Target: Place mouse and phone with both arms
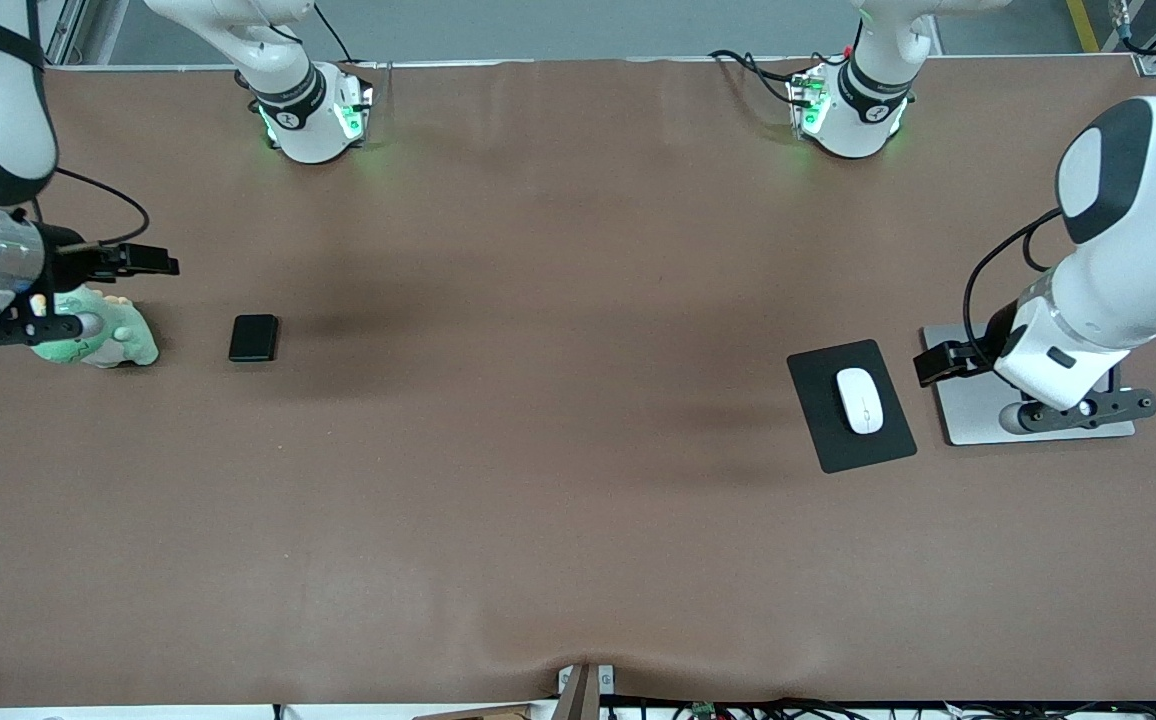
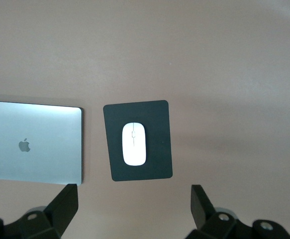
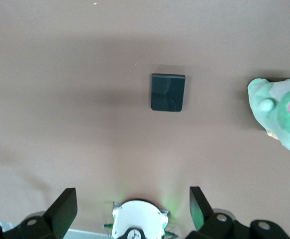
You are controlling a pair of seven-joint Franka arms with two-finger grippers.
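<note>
Left gripper [image 2: 132, 193]: jaws wide apart, holding nothing, fingers [image 2: 65, 201] at the bottom edge of the left wrist view. Right gripper [image 3: 131, 195]: likewise wide apart and holding nothing.

Mouse [image 1: 859, 400] lying on the black mouse pad [image 1: 828, 430], at mid-height of the front view toward the left arm's end, just beside a closed laptop [image 1: 968, 425]. Phone [image 1: 253, 337] flat on the brown table [image 1: 558, 520] toward the right arm's end, near a green plush toy [image 1: 113, 340] but apart from it.

Fits two stages equally: both things set down and the arms drawn clear, or both awaiting a grasp. Impossible to settle from this moment.

For any grip to come: best to drop straight down, centred, with the jaws spanning the narrow width. Smooth and rounded, that mouse, and likely to squirt out of an off-centre pinch. Thin, low phone, calling for fingertips almost on the table.

Both arms raised, left wrist pointing straight down, right wrist tilted, the left hanging over the laptop and the right over the plush toy.
</note>
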